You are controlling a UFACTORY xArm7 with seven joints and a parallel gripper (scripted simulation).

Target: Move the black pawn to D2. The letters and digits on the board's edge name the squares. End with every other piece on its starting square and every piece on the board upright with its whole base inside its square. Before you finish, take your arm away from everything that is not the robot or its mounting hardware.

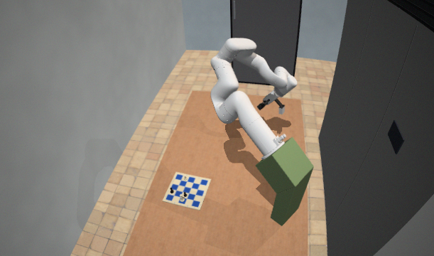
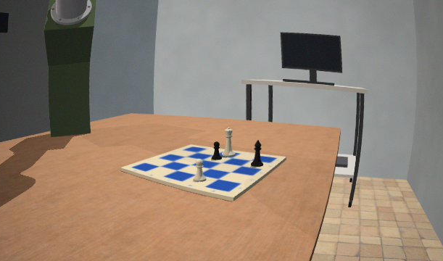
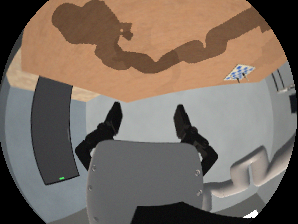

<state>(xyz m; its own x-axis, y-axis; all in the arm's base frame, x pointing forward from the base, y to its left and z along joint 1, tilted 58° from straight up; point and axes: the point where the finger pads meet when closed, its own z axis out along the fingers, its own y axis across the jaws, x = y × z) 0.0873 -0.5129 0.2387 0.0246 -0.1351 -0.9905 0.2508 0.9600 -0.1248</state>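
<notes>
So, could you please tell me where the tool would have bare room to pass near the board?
Bare wood lies between the chessboard and the green pedestal, and along the near edge. It is crowded mid-board, where the black pawn stands beside the white queen.

Smooth white arm point(image 1: 238, 107); green pedestal point(image 1: 291, 178); seemingly black-fingered gripper point(image 1: 272, 106)

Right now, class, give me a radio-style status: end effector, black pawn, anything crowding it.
End effector open, empty, far from the chessboard. Black pawn upright, untouched. White queen close beside it; black bishop and white pawn stand apart.
</notes>
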